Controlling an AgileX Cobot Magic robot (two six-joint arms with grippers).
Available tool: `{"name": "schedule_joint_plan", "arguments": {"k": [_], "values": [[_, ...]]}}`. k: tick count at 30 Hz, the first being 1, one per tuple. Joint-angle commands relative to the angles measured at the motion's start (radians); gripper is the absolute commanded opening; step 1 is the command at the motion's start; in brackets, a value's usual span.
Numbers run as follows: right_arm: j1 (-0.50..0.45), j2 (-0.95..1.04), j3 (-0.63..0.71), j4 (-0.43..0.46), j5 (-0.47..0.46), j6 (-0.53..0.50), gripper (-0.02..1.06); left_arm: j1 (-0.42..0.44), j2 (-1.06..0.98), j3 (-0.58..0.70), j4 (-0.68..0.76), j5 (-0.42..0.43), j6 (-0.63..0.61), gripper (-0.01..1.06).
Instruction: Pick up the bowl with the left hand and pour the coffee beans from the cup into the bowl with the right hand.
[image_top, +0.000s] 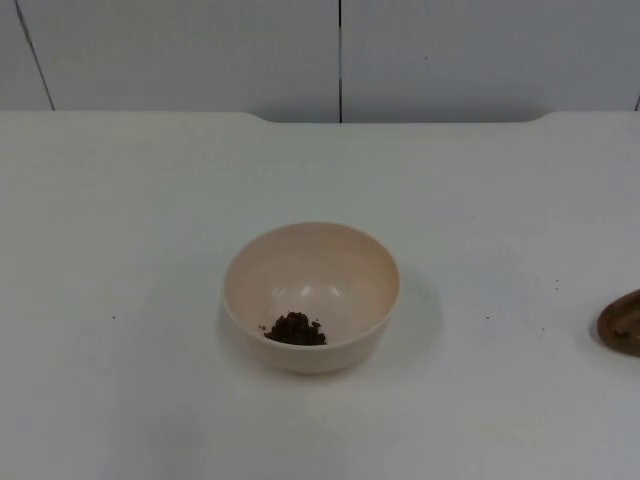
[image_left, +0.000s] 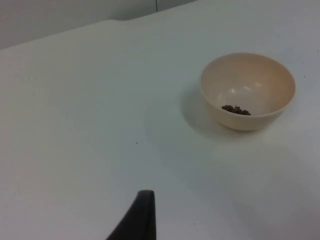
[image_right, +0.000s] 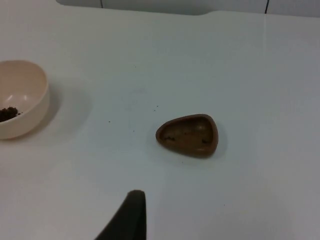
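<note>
This looks like a lab or test bench rather than a home. A plain white table top (image_top: 120, 200) runs back to a grey partition wall (image_top: 200, 50) of flat panels with thin seams between them; the panels' material is hard to tell, perhaps laminate.

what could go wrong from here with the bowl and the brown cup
1. The cream round bowl already holds a small heap of dark coffee beans and stands on the white table; a tilted lift by the left arm could spill them.
2. The brown, rounded-triangular cup looks nearly empty and sits at the table's right side, apart from the bowl, so another pour may add little.
3. Its low, sloped wall may slip from a grip.
</note>
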Motion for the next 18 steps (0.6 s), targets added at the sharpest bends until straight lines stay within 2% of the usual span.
{"name": "schedule_joint_plan", "arguments": {"k": [1,7,9,12,13,16,18], "values": [[0.001,-0.002,0.002,0.000,-0.012,-0.008,1.05,-0.002,-0.005,0.005,-0.002,0.002,0.001,1.05],[-0.064,-0.002,0.002,0.002,-0.014,-0.008,1.05,0.059,-0.005,0.005,0.001,0.002,0.001,1.05],[-0.100,-0.002,0.002,0.002,-0.014,-0.008,1.05,0.174,-0.005,0.005,0.001,0.002,0.001,1.05],[-0.146,-0.002,0.002,0.002,-0.014,-0.008,1.05,0.298,-0.005,0.005,0.001,0.002,0.001,1.05],[-0.146,-0.002,0.002,0.002,-0.014,-0.008,1.05,0.298,-0.005,0.005,0.001,0.002,0.001,1.05],[-0.167,-0.002,0.002,0.002,-0.014,-0.008,1.05,0.426,-0.005,0.005,0.001,0.002,0.001,1.05],[-0.167,-0.002,0.002,0.002,-0.014,-0.008,1.05,0.439,-0.005,0.005,0.001,0.002,0.001,1.05]]}}
